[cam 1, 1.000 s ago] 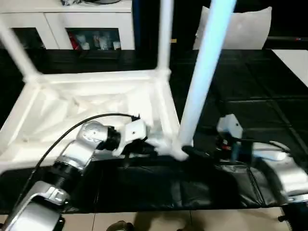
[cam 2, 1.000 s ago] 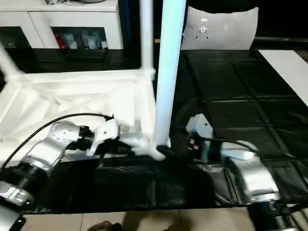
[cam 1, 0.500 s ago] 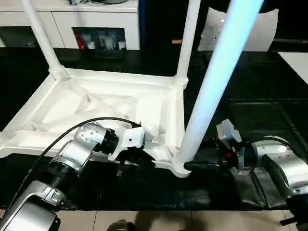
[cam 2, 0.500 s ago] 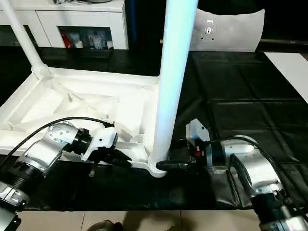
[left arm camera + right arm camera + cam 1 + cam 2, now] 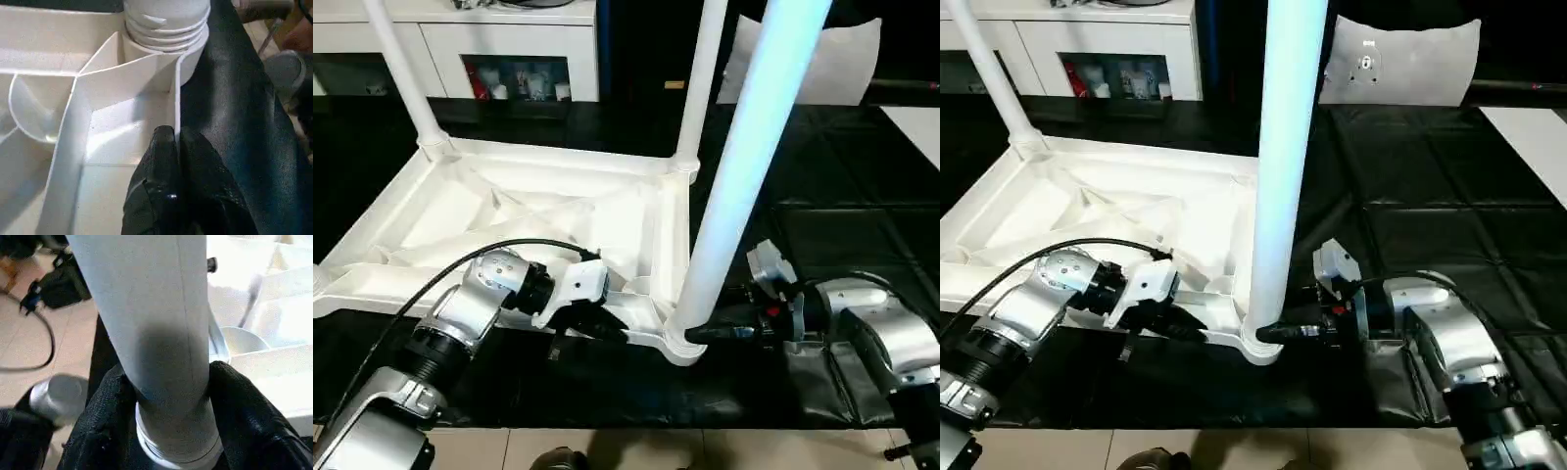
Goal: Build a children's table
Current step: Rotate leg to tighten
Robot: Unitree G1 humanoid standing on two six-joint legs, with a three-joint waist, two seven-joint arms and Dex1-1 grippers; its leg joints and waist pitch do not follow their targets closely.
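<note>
The white plastic children's table top (image 5: 509,220) lies upside down on a black sheet-covered work surface (image 5: 1430,196), its ribbed underside facing up.

At the near right corner of the top, a long white tapered round leg (image 5: 744,166) stands upright in its round corner socket (image 5: 680,343); the leg's thread rings show just above the socket in the left wrist view. The right gripper (image 5: 710,334) reaches in from the right, level with the surface, and its two black fingers (image 5: 105,416) are closed around the base of this leg, one on each side, touching it.

Just left of that corner, the left gripper (image 5: 607,328) reaches in from the left. Its black fingers (image 5: 159,171) are clenched on the thin near edge wall of the top, one inside and one outside the wall.

At the far side, two more white legs stand upright in the corner sockets: the far left leg (image 5: 401,73) and the far right leg (image 5: 698,83).

Beyond the work surface stands a white cabinet (image 5: 509,49) holding small items behind glass.
</note>
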